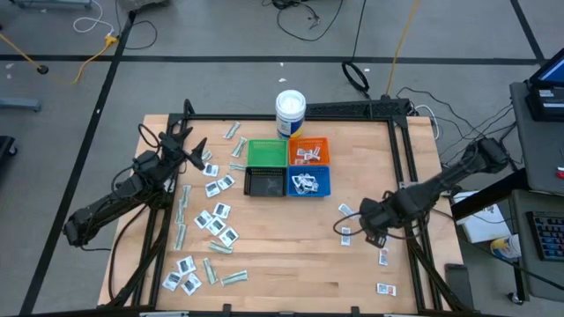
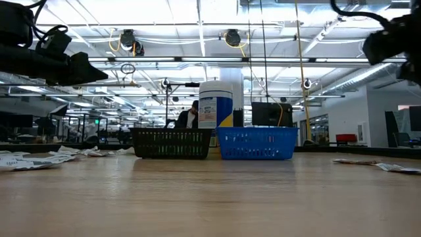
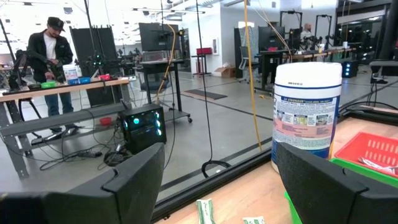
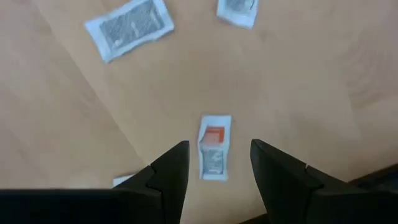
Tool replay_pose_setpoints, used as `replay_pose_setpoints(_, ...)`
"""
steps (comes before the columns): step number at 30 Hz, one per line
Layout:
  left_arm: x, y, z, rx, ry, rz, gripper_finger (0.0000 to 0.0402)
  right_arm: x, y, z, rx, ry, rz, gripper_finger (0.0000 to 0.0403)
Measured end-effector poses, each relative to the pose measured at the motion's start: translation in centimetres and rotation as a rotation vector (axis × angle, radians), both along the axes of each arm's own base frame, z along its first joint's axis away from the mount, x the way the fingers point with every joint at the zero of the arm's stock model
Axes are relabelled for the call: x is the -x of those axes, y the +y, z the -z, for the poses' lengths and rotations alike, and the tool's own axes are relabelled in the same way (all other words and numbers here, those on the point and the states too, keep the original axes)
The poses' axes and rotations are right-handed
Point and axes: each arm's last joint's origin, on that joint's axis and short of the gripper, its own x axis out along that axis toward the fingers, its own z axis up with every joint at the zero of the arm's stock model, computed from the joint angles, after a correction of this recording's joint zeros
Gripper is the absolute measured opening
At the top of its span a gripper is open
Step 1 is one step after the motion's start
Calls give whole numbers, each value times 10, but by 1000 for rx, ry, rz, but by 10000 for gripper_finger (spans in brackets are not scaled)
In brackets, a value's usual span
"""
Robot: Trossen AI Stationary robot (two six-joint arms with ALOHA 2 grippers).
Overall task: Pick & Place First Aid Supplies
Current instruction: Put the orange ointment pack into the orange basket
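The high view is showing a light wooden table [image 1: 291, 255] with two dark robot arms reaching over it. The right gripper [image 4: 214, 165] is hanging over the right side of the table, pointing down. Its two dark fingers [image 4: 168, 171] are standing apart, with nothing between them. Right under the gap a small white packet with an orange-red patch [image 4: 214, 148] is lying flat on the wood. Two more white packets with dark print [image 4: 129, 27] are lying a bit farther off, and a few others [image 1: 385, 289] are sitting near the table's right edge.

The left gripper [image 3: 217, 180] is waiting up in the air over the far left part of the table. Its fingers are spread wide and are holding nothing. It is looking toward a white round tub with a blue label [image 3: 308, 112], which is standing at the far edge of the table.

Many small white packets and slim pale-green strips [image 1: 210, 229] are lying spread over the left side of the table. In the middle, four little square bins are sitting together: a green bin [image 1: 266, 153], an orange bin [image 1: 308, 151] with some packets inside, a black bin [image 1: 264, 182], and a blue bin [image 1: 308, 182] with some packets inside too.
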Motion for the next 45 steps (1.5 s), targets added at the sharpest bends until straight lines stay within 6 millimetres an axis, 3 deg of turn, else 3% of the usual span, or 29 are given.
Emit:
replay_pose_setpoints(12, 0, 0, 0, 0, 0, 0, 308, 9, 4, 38, 36, 69, -49, 164)
replay_pose_setpoints(20, 0, 0, 0, 0, 0, -1, 308, 6, 9, 64, -48, 87, -70, 164)
replay_pose_setpoints(28, 0, 0, 0, 0, 0, 0, 308, 8, 7, 74, -21, 107, -70, 161)
replay_pose_setpoints(33, 0, 0, 0, 0, 0, 0, 308, 8, 6, 75, -7, 89, -54, 122)
replay_pose_setpoints(41, 0, 0, 0, 0, 0, 0, 308, 8, 6, 75, -5, 87, -26, 13)
replay_pose_setpoints(45, 0, 0, 0, 0, 0, 0, 308, 7, 6, 72, 6, 104, -20, 8)
